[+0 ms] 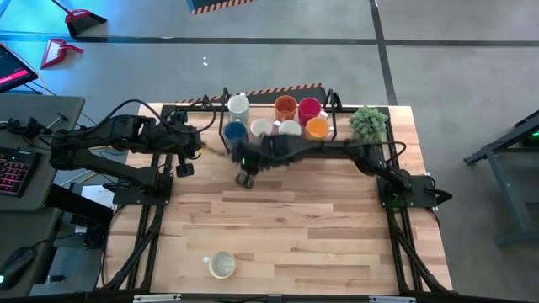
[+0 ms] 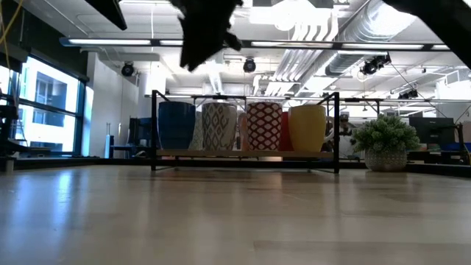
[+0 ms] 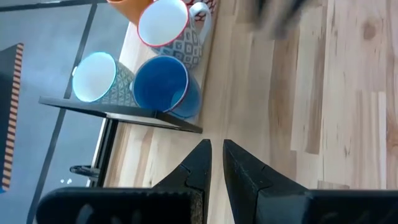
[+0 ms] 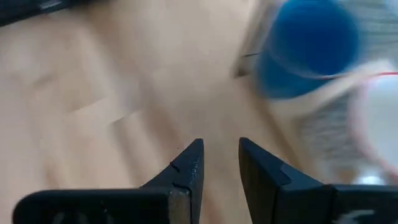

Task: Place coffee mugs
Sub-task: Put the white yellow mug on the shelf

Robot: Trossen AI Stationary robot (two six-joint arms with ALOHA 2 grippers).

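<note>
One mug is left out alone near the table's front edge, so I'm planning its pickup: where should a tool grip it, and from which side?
The lone white mug stands upright, mouth up. Come from above and pinch its rim; the handle's side cannot be told.

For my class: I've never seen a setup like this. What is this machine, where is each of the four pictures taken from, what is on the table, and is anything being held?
It is a robot with two dark arms at a wooden table. One picture looks straight down, one looks level across the tabletop, and two come from cameras on the arms' wrists.

At the far edge a black rack holds coloured coffee mugs, among them a blue mug. A potted plant stands beside it. One cream mug sits alone near the front edge.

The right gripper hangs over the table just in front of the rack, slightly open and empty. The left gripper waits at the left, nearly shut, holding nothing.
</note>
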